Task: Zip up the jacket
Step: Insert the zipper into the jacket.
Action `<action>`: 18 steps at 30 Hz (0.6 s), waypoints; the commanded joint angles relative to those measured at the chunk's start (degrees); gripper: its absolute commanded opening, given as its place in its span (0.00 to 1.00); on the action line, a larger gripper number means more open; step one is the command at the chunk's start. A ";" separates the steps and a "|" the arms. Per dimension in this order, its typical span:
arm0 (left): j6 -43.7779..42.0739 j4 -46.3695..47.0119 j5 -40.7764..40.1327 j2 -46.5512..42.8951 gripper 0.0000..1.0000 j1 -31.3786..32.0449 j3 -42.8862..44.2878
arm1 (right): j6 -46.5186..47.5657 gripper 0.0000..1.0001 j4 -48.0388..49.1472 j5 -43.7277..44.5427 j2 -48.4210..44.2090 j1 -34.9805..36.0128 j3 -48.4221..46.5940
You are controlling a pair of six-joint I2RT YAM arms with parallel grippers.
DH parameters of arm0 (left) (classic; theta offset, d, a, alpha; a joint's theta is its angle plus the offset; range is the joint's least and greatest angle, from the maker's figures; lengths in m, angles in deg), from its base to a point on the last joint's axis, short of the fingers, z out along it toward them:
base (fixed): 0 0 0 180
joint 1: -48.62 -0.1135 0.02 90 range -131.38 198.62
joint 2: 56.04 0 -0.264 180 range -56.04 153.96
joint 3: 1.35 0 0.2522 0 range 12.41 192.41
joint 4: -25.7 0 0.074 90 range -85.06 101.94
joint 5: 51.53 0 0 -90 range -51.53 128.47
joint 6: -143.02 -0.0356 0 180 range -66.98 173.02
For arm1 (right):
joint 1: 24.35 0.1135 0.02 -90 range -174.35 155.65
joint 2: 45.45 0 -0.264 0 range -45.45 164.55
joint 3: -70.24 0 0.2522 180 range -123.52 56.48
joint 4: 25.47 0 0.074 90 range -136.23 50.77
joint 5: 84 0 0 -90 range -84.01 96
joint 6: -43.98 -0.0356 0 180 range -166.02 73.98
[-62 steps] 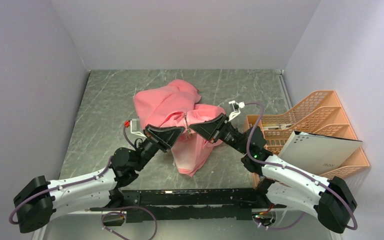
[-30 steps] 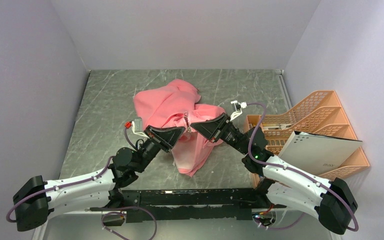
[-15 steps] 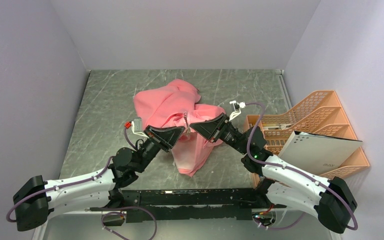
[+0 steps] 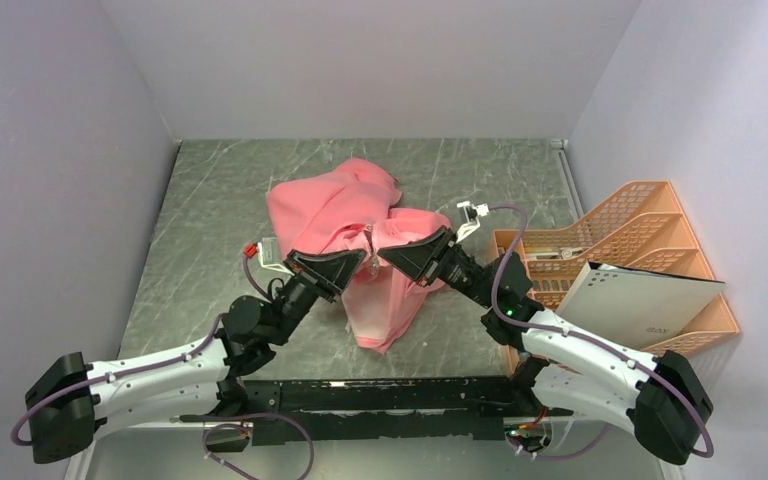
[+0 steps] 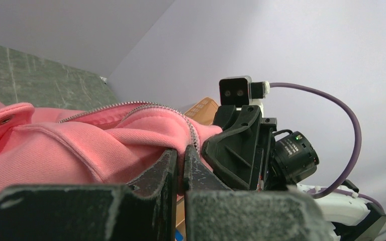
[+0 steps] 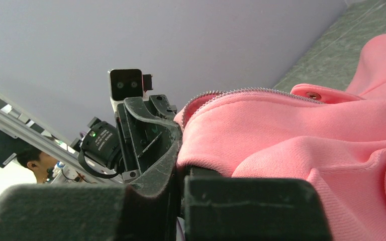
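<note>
two grippers faced each other over mid-table [image 4: 210,200], both pinched shut on the pink jacket [image 4: 330,205]: left gripper [image 4: 363,264] and right gripper [image 4: 388,256] on either side of its zipper [image 4: 371,240]. the bunched jacket ran lengthwise from the far side, behind the grippers, toward the arm bases.

From above, the zipper [image 4: 370,238] is too small for me to pick out its pull, and the left gripper [image 4: 363,262] and right gripper [image 4: 387,260] cover the jacket [image 4: 330,205] beneath them. Both wrist views cut the jacket at the frame edge; the orange tray [image 5: 202,107] is mostly hidden behind it.
</note>
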 commanded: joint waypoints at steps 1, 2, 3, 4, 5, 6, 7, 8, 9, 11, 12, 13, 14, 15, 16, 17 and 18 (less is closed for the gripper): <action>0.69 3.77 -1.16 -1.88 0.05 0.35 0.58 | 1.32 0.00 4.75 0.36 -1.75 0.14 0.35; 0.74 3.67 -1.21 -1.89 0.05 0.36 0.55 | 1.31 0.00 4.73 0.37 -1.83 0.14 0.33; 0.89 3.72 -1.26 -1.91 0.05 0.36 0.47 | 1.29 0.00 4.85 0.44 -1.90 0.14 0.41; 0.86 3.89 -1.13 -1.99 0.05 0.36 0.43 | 1.25 0.00 5.08 0.51 -1.94 0.14 0.50; 0.85 3.83 -1.05 -2.00 0.05 0.36 0.46 | 1.13 0.00 5.26 0.66 -1.94 0.14 0.65; 0.79 3.77 -0.96 -2.04 0.05 0.36 0.51 | 1.04 0.00 5.27 0.64 -1.94 0.14 0.68; 0.77 3.79 -0.67 -1.94 0.05 0.40 0.54 | 1.06 0.00 5.29 0.70 -1.94 0.14 0.69; 0.77 3.90 -0.42 -1.90 0.05 0.36 0.55 | 1.03 0.00 5.22 0.72 -1.94 0.14 0.60; 0.77 3.96 -0.14 -1.73 0.05 0.36 0.68 | 1.09 0.00 5.23 0.79 -1.94 0.14 0.66; 0.84 4.11 0.47 -1.39 0.05 0.36 0.81 | 0.94 0.00 5.23 1.01 -1.95 0.14 0.59; 0.86 4.29 0.95 -1.14 0.05 0.36 0.84 | 0.93 0.00 5.10 1.03 -1.94 0.10 0.60; 0.85 4.47 1.27 -0.88 0.05 0.36 0.94 | 0.89 0.00 4.98 1.13 -1.94 0.11 0.57; 0.85 4.52 1.63 -0.66 0.05 0.36 1.04 | 0.73 0.00 4.85 1.27 -1.93 0.14 0.56; 0.78 4.35 1.96 -0.53 0.05 0.36 1.14 | 0.57 0.00 4.82 1.44 -1.99 0.14 0.65; 0.79 4.14 2.09 -0.38 0.05 0.36 1.24 | 0.38 0.00 4.86 1.70 -2.07 0.14 0.74; 0.77 4.02 2.29 -0.27 0.05 0.36 1.38 | 0.30 0.00 4.90 1.95 -2.18 0.14 0.91; 0.77 4.07 2.43 -0.24 0.05 0.36 1.39 | 0.16 0.00 4.90 2.23 -2.29 0.16 1.03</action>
